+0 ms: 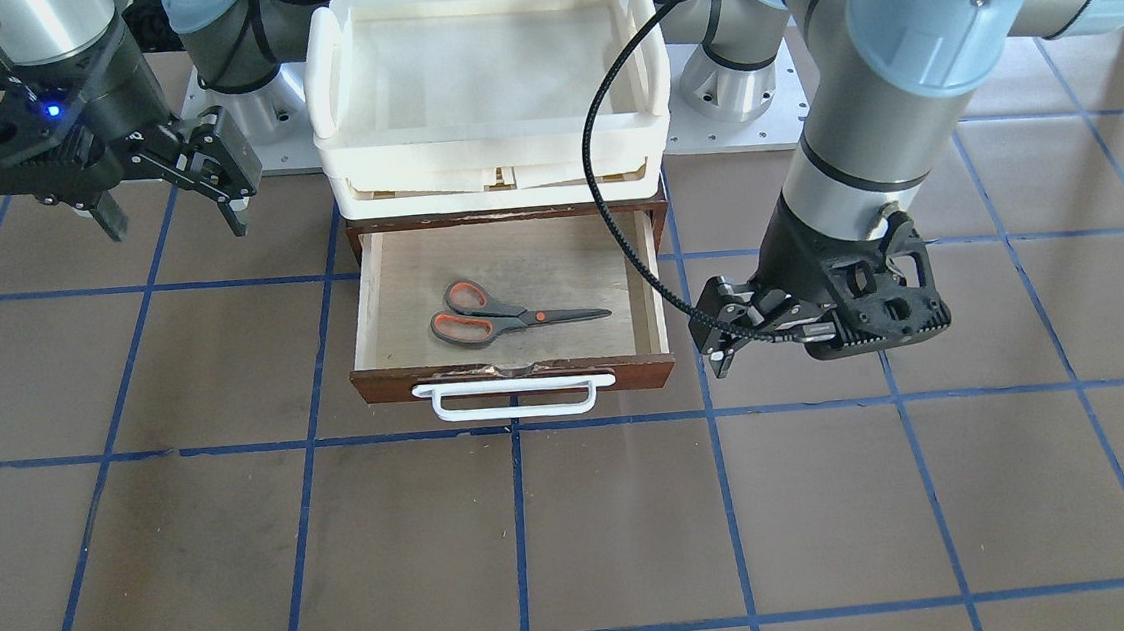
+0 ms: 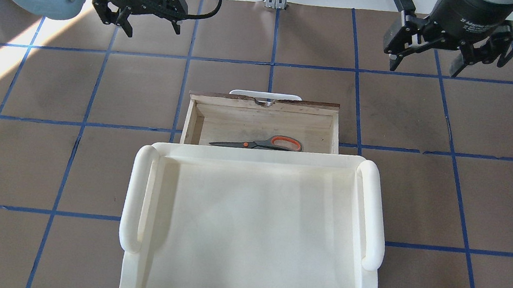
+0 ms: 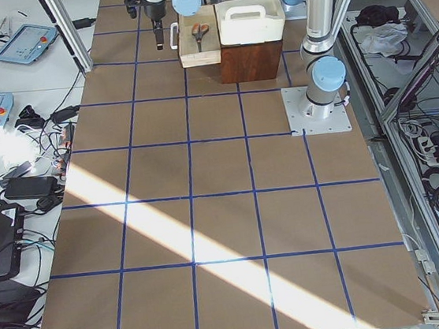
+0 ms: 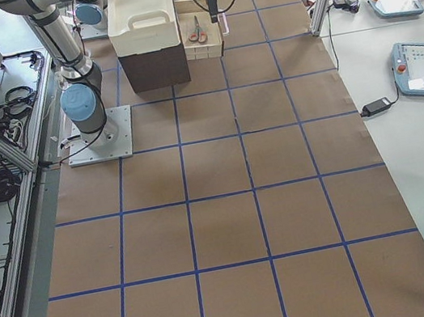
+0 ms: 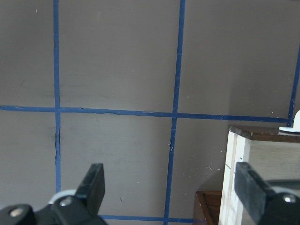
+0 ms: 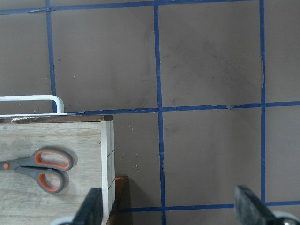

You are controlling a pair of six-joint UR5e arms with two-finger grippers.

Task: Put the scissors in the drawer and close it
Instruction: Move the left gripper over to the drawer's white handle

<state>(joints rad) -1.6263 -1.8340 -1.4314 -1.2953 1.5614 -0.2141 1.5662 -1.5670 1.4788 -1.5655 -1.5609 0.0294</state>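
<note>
The scissors (image 1: 512, 314) lie flat inside the open drawer (image 1: 380, 300), handles toward my right; they also show in the overhead view (image 2: 261, 143) and the right wrist view (image 6: 42, 168). The drawer is pulled out, its dark front (image 1: 627, 371) and white bar handle (image 1: 513, 400) facing away from me. My left gripper (image 1: 712, 329) is open and empty, beside the drawer's left side, level with its front. It also shows in the overhead view (image 2: 152, 29) and the left wrist view (image 5: 171, 192). My right gripper (image 1: 173, 221) is open and empty, off to the drawer's right (image 2: 424, 66).
A white plastic tray (image 1: 488, 146) sits on top of the dark cabinet (image 4: 155, 68) that holds the drawer. The brown table has a blue tape grid (image 1: 518, 520). A black cable (image 1: 602, 192) from my left arm hangs over the drawer's left side.
</note>
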